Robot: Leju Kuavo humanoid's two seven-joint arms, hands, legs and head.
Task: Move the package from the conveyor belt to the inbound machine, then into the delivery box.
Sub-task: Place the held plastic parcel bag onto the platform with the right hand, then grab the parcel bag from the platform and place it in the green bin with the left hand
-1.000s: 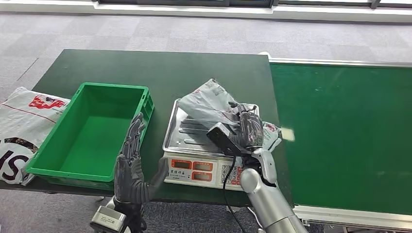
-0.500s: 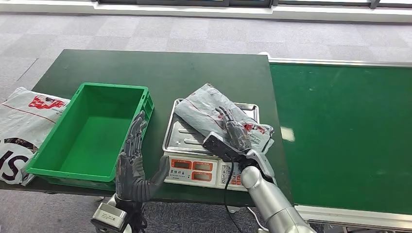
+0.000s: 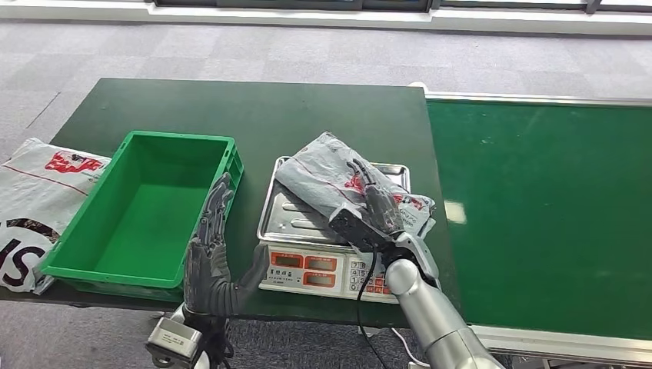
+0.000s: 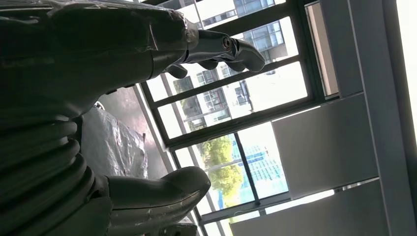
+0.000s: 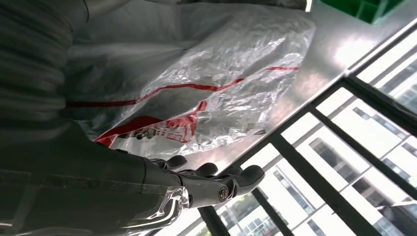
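Note:
The package (image 3: 332,171), a crumpled grey plastic mailer with red print, lies on the steel tray of the inbound machine (image 3: 296,219), a scale with red displays. My right hand (image 3: 377,209) rests on top of the package's near end, fingers stretched flat over it and not closed around it. The right wrist view has the package (image 5: 206,88) against the palm and the fingers (image 5: 216,184) straight beside it. My left hand (image 3: 210,257) stands upright and open between the scale and the green delivery box (image 3: 84,231), holding nothing. Its fingers (image 4: 221,46) are close together and the thumb stands out to the side.
The green conveyor belt (image 3: 538,207) runs along the right, next to the dark green table (image 3: 254,108). A white printed bag (image 3: 34,192) hangs off the table's left edge beside the box. A black cable drops from my right wrist in front of the scale's keypad.
My right hand came down with the package, which now lies flatter on the scale tray, and its fingers straightened out over it. The left hand has barely shifted.

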